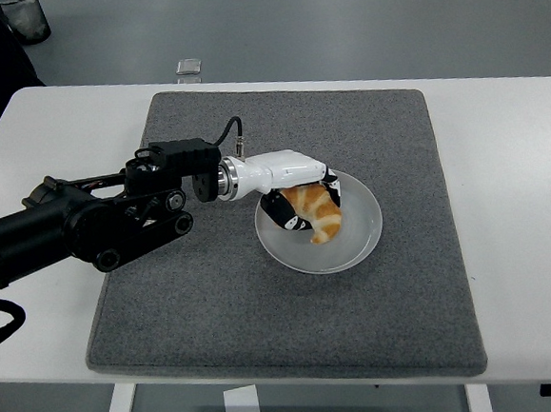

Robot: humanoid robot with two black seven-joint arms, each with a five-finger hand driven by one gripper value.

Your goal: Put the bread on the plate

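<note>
While the white worktop [523,196] is filling most of the frame, a grey mat [216,297] is lying across its middle. The left arm [77,226] is reaching in from the left edge, ending in a white-and-black left hand [288,181] just right of centre. A round white plate [355,243] is sitting on the mat at centre right. The fingers [281,213] are curling closed around the bread [316,212], a golden croissant, which is sitting low over the plate's left half, its tip seemingly touching the dish.
</note>
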